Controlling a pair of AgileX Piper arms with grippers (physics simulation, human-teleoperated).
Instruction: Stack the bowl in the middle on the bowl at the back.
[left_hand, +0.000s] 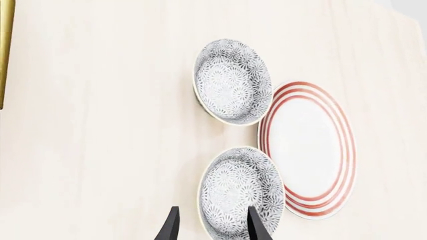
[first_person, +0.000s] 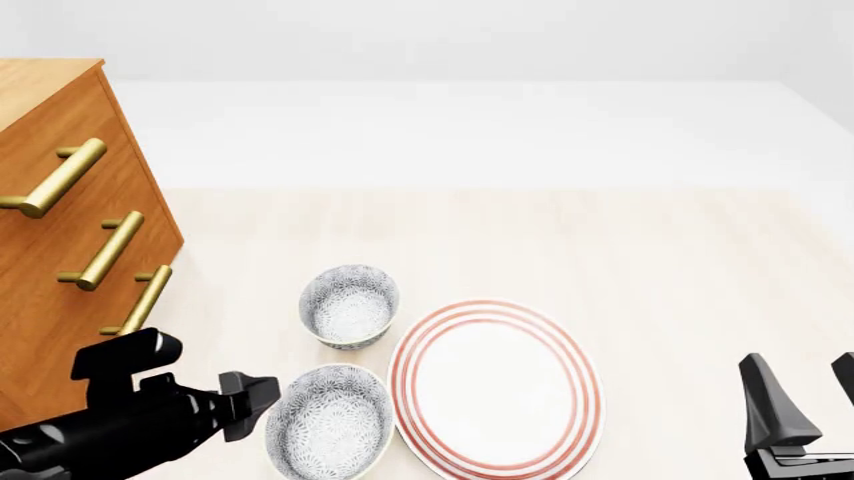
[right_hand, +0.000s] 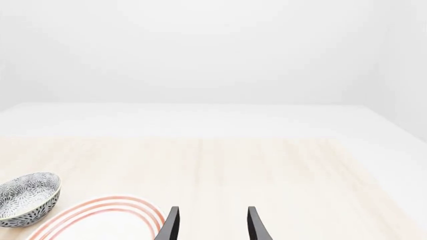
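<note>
While both bowls sat upright on the table (first_person: 667, 260), the middle bowl (first_person: 328, 420) lay near the front edge, left of centre, its rim touching or just beside the plate (first_person: 497, 390). The back bowl (first_person: 350, 305) stood just behind it, apart from it and close to the plate's rear-left rim. A wooden drawer unit (first_person: 60, 250) with brass handles occupied the table's left edge. The left gripper (left_hand: 212, 227) hung at the front-left, just beside the middle bowl; its fingers were spread apart and gripped nothing, with one finger over the bowl's near rim in the left wrist view. The right gripper (right_hand: 212, 225) hovered over the front-right corner, well apart from the bowls, fingers likewise parted and empty.
</note>
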